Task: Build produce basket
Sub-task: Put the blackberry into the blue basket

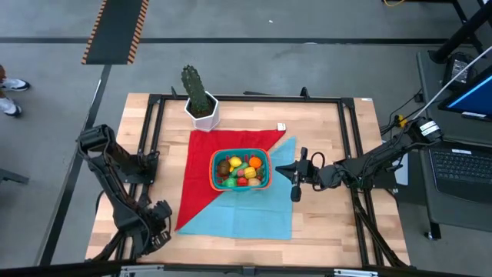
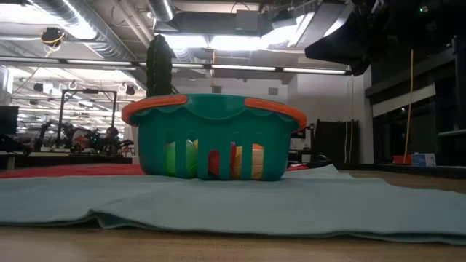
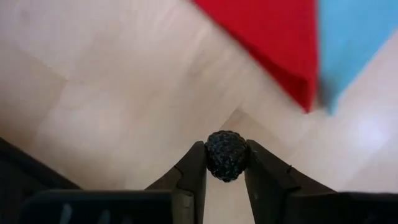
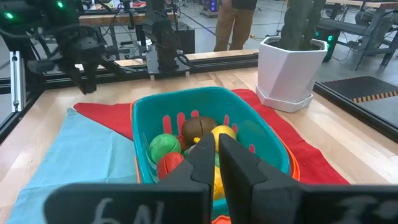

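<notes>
Left claw (image 3: 225, 163), at the frame's lower left, clenched a small dark bumpy toy berry (image 3: 226, 155): light, stiff, probably slippery, best pinched across its middle.

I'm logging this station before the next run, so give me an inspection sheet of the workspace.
Surface: wooden table with a red cloth and a blue cloth spread on it.
Job's things: teal basket on the cloths, produce inside; one dark bumpy berry outside it, in the left end effector.
Clutter: cactus in a white pot behind the basket.
End effectors: left shut on the berry, over bare wood; right shut, empty, beside the basket.
Cables: a few by the right arm's base.
Surroundings: laptop at right; a person's legs beyond the table.
</notes>
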